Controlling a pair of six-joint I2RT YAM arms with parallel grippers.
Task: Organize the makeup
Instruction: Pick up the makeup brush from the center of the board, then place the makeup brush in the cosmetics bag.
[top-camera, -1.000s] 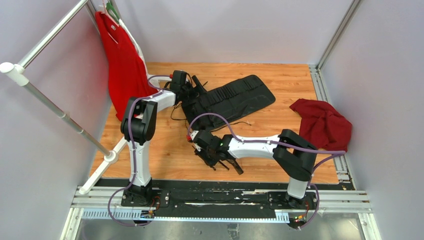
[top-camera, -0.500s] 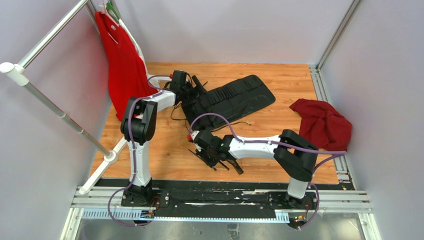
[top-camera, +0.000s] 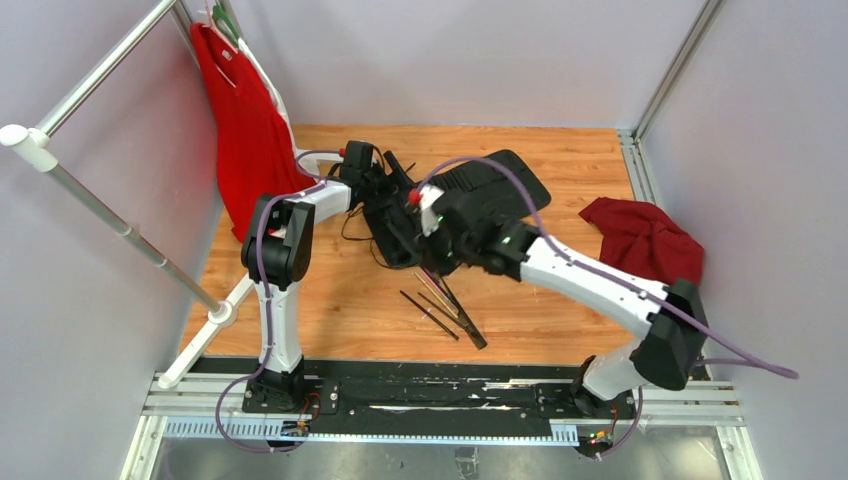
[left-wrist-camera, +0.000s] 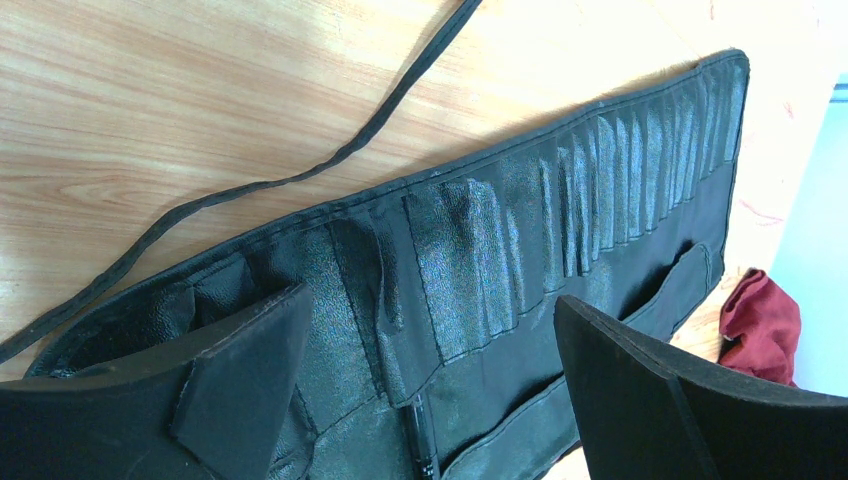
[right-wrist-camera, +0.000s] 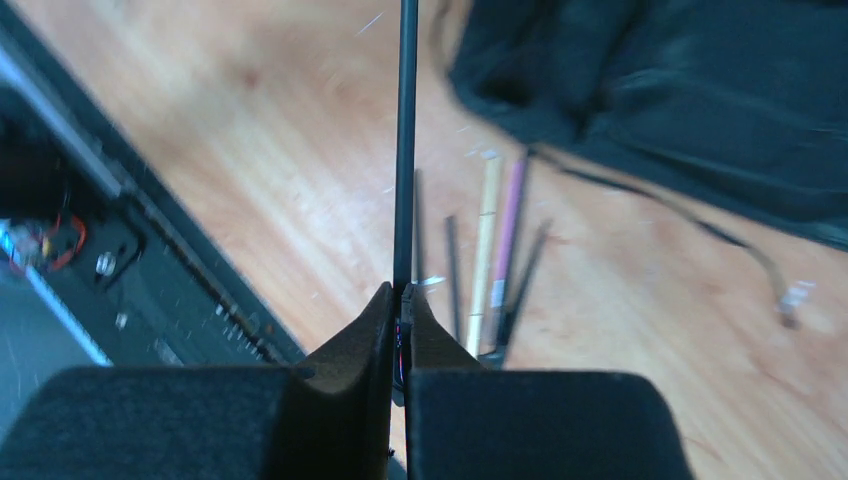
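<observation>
Several makeup brushes (top-camera: 445, 300) lie loose on the wooden table (top-camera: 580, 150), fanned out just near of the black slotted roll (top-camera: 525, 188), among them a pink-shafted brush (right-wrist-camera: 510, 235) and a tan-shafted brush (right-wrist-camera: 486, 235). One more, a thin black brush (right-wrist-camera: 404, 150), is off the wood. The right gripper (right-wrist-camera: 402, 300) has its jaws pressed together on that brush's very end, and the long shaft sticks straight out ahead of them toward the roll's near-left corner. The left gripper (left-wrist-camera: 430, 310) sits low over the left end of the roll with its jaws wide apart, one finger on each side of the pockets. I cannot tell whether it is pressing the fabric down. The step in hand looks like feeding the held brush into a slot, and the grip is the weak point: with so little of the shaft pinched, any sideways nudge from a pocket lip could swing the brush or pull it free. The slots are narrow and the fabric is soft, so a tip that misses could rumple the roll or push it across the table instead of going in. The two wrists are also close together here, and the loose cord (left-wrist-camera: 250, 186) lies nearby on the wood — a careless approach could bump the left fingers or snag the cord
</observation>
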